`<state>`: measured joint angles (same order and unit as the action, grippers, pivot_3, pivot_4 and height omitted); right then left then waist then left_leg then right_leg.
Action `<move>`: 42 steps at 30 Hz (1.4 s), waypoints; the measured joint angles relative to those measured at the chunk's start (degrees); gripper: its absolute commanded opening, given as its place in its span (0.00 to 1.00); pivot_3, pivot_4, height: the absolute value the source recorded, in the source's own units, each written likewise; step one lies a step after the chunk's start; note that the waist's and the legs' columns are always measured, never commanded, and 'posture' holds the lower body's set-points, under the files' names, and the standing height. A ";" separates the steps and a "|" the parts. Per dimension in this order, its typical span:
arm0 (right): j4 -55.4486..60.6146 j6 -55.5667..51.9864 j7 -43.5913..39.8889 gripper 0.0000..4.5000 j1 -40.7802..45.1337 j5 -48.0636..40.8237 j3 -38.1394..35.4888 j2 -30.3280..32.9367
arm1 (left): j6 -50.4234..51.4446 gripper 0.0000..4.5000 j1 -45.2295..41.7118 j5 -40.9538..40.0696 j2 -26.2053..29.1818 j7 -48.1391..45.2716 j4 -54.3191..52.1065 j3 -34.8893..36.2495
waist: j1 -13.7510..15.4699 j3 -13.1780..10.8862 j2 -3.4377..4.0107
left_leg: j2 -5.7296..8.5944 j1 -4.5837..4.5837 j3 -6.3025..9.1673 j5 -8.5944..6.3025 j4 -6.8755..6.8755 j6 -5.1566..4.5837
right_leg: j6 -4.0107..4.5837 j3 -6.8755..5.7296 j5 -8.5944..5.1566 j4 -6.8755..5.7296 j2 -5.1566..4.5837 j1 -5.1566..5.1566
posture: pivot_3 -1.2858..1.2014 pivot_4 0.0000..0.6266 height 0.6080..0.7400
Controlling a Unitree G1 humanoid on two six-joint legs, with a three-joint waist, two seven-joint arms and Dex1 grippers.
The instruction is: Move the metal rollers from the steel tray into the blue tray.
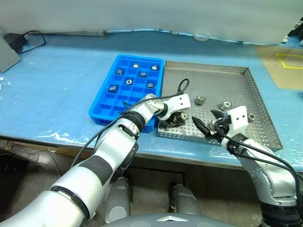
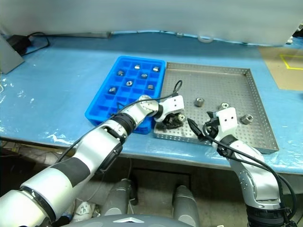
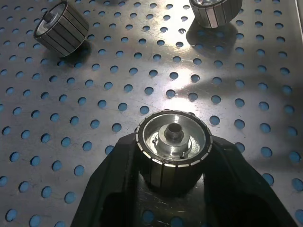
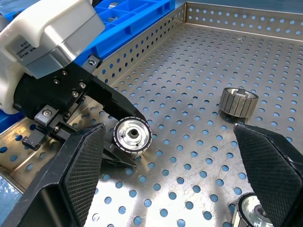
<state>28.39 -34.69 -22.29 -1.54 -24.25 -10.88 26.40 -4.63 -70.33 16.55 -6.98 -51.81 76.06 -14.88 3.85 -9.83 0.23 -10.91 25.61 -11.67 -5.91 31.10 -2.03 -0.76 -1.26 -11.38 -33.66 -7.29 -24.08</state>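
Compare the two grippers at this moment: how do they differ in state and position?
The left gripper has its fingers on either side of a metal roller lying on the steel tray; the right gripper is wide open with nothing between its fingers. The left one sits by the tray's corner next to the blue tray; the right one hovers further right. Both are over the steel tray.

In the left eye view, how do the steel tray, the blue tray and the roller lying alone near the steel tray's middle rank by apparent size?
1. Steel tray, the largest.
2. Blue tray, clearly narrower.
3. Roller, by far the smallest.
All three lie at a similar distance, so the order is reliable.
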 measured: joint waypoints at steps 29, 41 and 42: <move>-27.75 11.11 -13.25 1.00 22.66 6.60 16.36 -6.29 | 39.05 0.38 36.80 -28.66 29.93 14.84 -71.66 24.79 | 3.31 -0.02 0.00 | -0.33 0.22 0.09 0.16 -0.02 0.16 | 0.07 -0.20 0.01 -0.23 0.19 -0.17 | 0.58 0.24 1.00; -28.23 12.05 -15.14 1.00 22.84 7.78 17.02 -6.48 | 44.00 0.38 44.40 -31.38 36.72 11.05 -76.34 20.04 | 3.40 -0.02 0.00 | -0.33 -0.01 0.13 0.30 -0.38 0.40 | 0.05 -0.15 0.00 -0.24 0.28 -0.15 | 0.57 0.24 1.00; -27.89 11.95 -15.13 1.00 22.59 7.79 16.98 -6.26 | 43.92 0.38 44.38 -30.84 37.34 10.95 -75.83 19.18 | 3.39 -0.02 0.00 | -0.33 -0.03 0.13 0.30 -0.38 0.40 | 0.05 -0.13 0.00 -0.24 0.28 -0.15 | 0.57 0.24 1.00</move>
<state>0.50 -22.74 -37.42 21.04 -16.47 6.10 20.14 39.28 -25.95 -14.30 30.36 -40.86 0.23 4.30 7.25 -9.85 0.23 -11.24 25.57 -11.54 -5.60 30.72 -1.64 -0.71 -1.39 -11.37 -33.90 -7.01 -24.23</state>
